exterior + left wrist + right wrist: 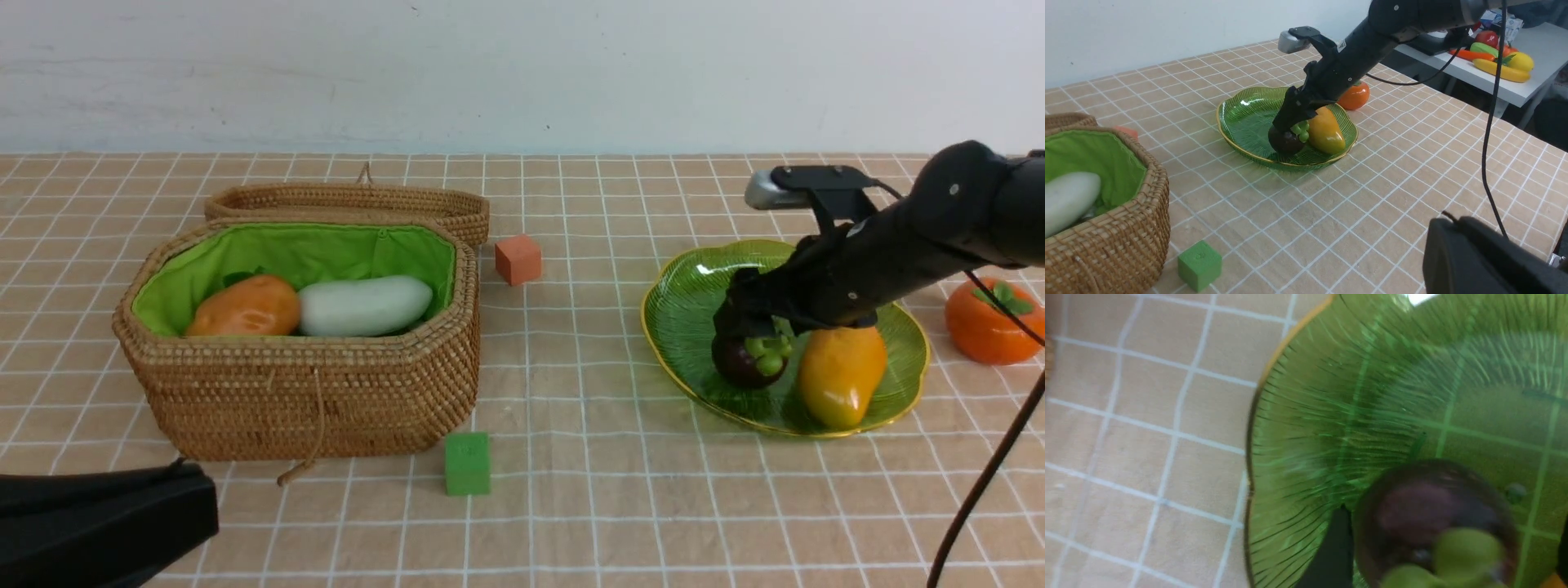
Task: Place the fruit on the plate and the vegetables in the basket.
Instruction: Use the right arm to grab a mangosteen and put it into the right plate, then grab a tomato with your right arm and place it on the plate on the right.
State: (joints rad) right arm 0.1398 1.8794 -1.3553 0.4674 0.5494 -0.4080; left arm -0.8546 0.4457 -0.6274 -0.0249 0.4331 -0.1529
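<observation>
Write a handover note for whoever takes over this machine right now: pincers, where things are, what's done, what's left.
Left pincer: shut, high at the table's near edge.
Right pincer: open, straddling the mangosteen, which rests on the plate.
Done: mango and mangosteen on plate; potato and radish in basket.
Left: persimmon sits on the table beside the plate; lift the right pincer clear, then fetch it.
</observation>
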